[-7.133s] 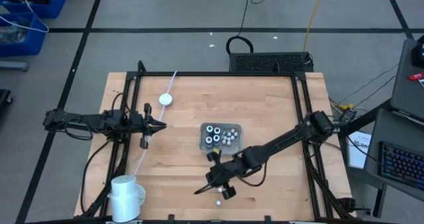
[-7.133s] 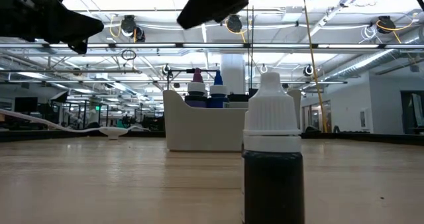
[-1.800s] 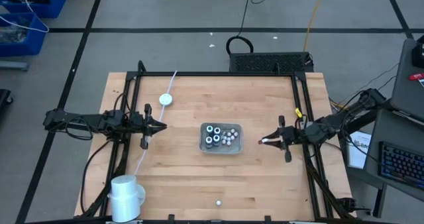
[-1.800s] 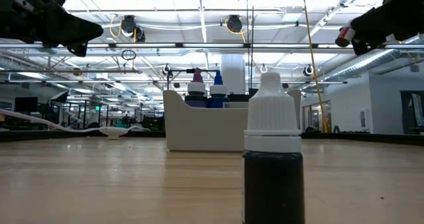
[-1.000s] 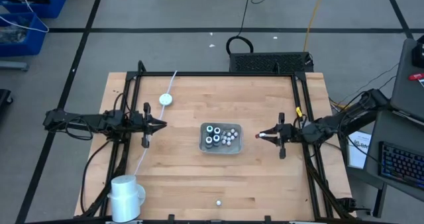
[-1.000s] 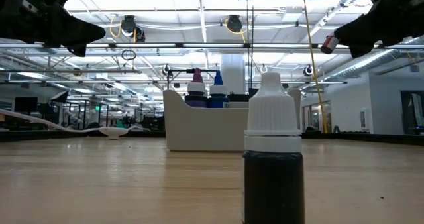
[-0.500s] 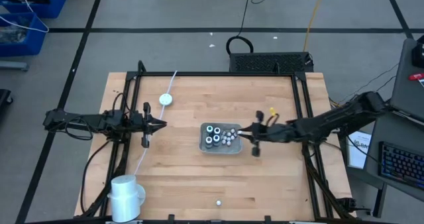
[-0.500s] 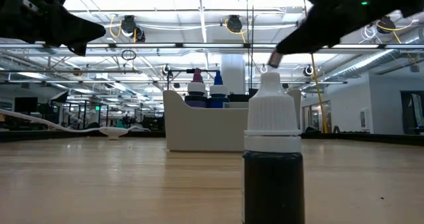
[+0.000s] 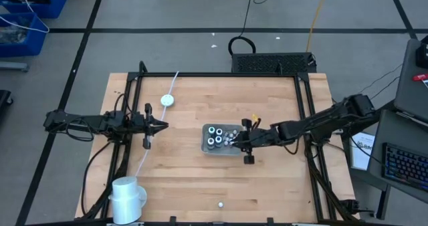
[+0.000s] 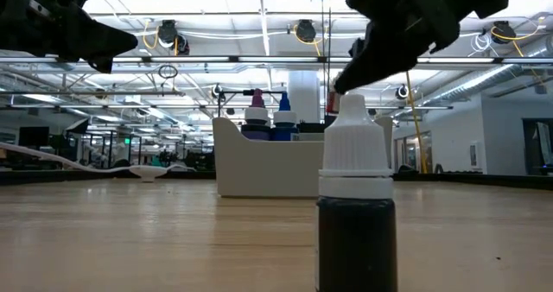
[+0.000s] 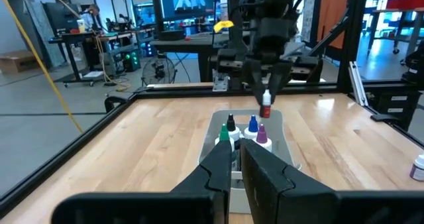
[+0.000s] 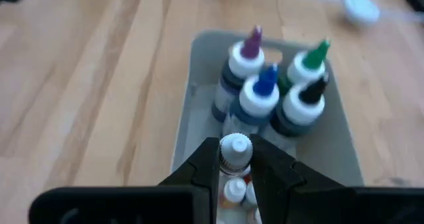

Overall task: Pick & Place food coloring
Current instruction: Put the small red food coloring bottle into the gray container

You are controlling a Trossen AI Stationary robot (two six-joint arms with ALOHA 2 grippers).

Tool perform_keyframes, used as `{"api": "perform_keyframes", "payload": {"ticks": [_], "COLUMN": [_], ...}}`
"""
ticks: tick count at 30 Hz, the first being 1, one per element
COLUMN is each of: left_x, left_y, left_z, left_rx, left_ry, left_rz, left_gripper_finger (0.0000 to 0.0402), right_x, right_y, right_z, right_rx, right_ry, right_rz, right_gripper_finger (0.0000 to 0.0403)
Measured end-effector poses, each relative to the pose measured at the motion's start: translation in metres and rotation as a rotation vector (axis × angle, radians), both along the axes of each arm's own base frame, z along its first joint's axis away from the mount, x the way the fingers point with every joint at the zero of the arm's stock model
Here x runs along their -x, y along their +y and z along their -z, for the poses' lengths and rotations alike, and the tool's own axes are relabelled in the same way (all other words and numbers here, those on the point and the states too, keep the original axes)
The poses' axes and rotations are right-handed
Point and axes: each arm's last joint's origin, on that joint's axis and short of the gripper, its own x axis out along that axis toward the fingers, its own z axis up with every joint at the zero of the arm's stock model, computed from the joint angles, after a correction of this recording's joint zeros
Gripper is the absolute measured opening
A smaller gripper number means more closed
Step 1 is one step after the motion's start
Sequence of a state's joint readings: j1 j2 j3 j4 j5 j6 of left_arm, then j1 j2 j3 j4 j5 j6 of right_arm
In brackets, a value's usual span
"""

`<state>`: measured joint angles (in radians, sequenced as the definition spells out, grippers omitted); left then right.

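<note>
A grey tray (image 9: 224, 151) sits mid-table, holding four bigger bottles with coloured tips (image 12: 265, 91) and some tiny food coloring bottles (image 12: 232, 192). My right gripper (image 9: 235, 140) hangs over the tray's right part, shut on one tiny food coloring bottle (image 11: 265, 107) with a white top and a red body. Another food coloring bottle (image 9: 220, 204), white cap over a dark body (image 10: 354, 197), stands upright near the table's front edge. My left gripper (image 9: 162, 126) waits shut and level at the left, pointing toward the tray. My right gripper pinches the tiny bottle between its two fingers at the white cap (image 12: 236, 146). The fingers (image 12: 207, 159) slant down from the table's right side. The bottle is lifted clear, its red lower part (image 11: 265, 112) hanging below the fingertips just above the tray.
A white disc (image 9: 167, 100) on a white cord lies at the far left. A white cup-like thing (image 9: 127, 194) stands at the near left corner. Black frame rails (image 9: 134, 112) run along the table's left, far and right sides.
My right gripper has gone from the table's right edge toward the left, carrying the tiny bottle, and now hangs over the tray's right part. It has tipped further down on the way and has stayed shut on the bottle.
</note>
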<state>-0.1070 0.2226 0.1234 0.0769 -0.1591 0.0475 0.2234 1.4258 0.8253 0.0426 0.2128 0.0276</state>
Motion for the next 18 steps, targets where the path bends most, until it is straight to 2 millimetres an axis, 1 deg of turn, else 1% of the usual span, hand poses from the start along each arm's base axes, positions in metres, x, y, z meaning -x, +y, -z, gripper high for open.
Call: {"api": "perform_keyframes", "payload": {"ticks": [5,9,18], "left_x": [0.0,0.0,0.0], "left_y": [0.0,0.0,0.0], "left_z": [0.0,0.0,0.0], "left_rx": [-0.001,-0.021,-0.022], "left_ry": [0.0,0.001,0.001], "left_rz": [0.0,0.0,0.001], "left_gripper_finger": [0.0042,0.0042,0.0042], "right_x": [0.002,0.003,0.006], "right_y": [-0.003,-0.003,-0.002], "right_z": [0.01,0.01,0.013], "right_rx": [-0.035,-0.101,-0.089], "right_ry": [0.067,0.067,0.106], "right_rz": [0.12,0.192,0.184], "right_gripper_finger": [0.0055,0.0055,0.0055]}}
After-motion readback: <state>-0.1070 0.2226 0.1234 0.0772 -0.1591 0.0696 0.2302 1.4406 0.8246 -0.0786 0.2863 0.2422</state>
